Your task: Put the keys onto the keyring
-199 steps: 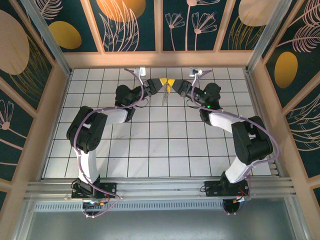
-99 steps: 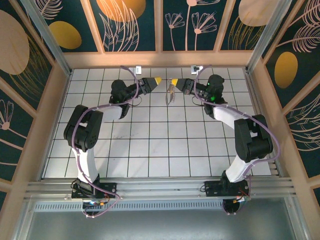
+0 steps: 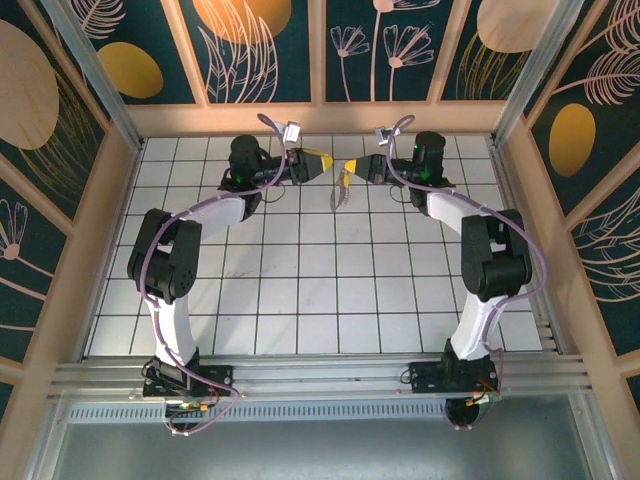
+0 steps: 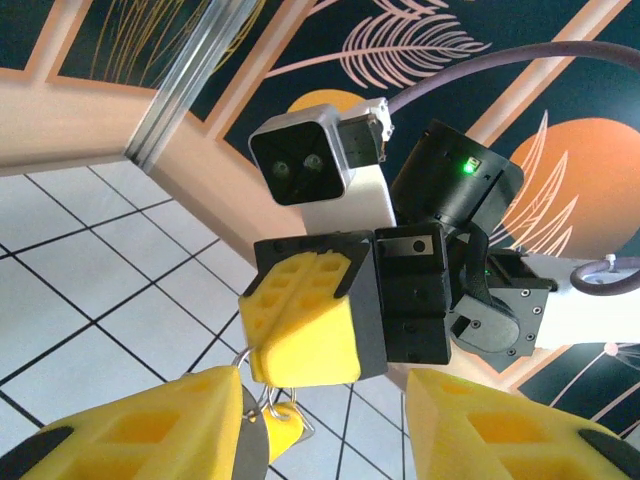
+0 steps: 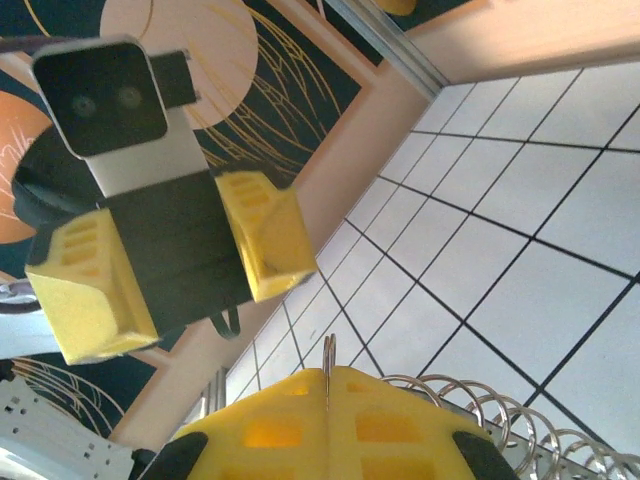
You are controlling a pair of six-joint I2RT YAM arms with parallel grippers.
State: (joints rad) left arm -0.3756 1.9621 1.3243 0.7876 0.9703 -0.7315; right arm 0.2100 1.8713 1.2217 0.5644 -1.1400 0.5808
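Observation:
Both grippers hang near the far wall, tips facing each other a short gap apart. My right gripper (image 3: 349,166) (image 5: 328,378) is shut on the keyring (image 3: 340,192), whose thin wire edge (image 5: 327,352) pokes up between the pads while coiled loops (image 5: 480,408) trail to the right. My left gripper (image 3: 320,160) (image 4: 325,388) is open, with the right gripper's yellow tips (image 4: 305,320) just ahead of its gap. Below those tips hang wire loops (image 4: 262,398) with a small yellow key (image 4: 280,428) beside my left finger (image 4: 130,430). A grey flat piece beside it is partly hidden.
The white tiled floor (image 3: 320,270) spreads out toward the arm bases. The wooden back wall (image 3: 320,118) stands close behind both grippers, with side walls left and right. The left gripper's open yellow fingers (image 5: 265,235) appear ahead of the right wrist camera.
The left gripper has let go and opened. Both grippers have turned a little. The keyring stays hanging from the right gripper.

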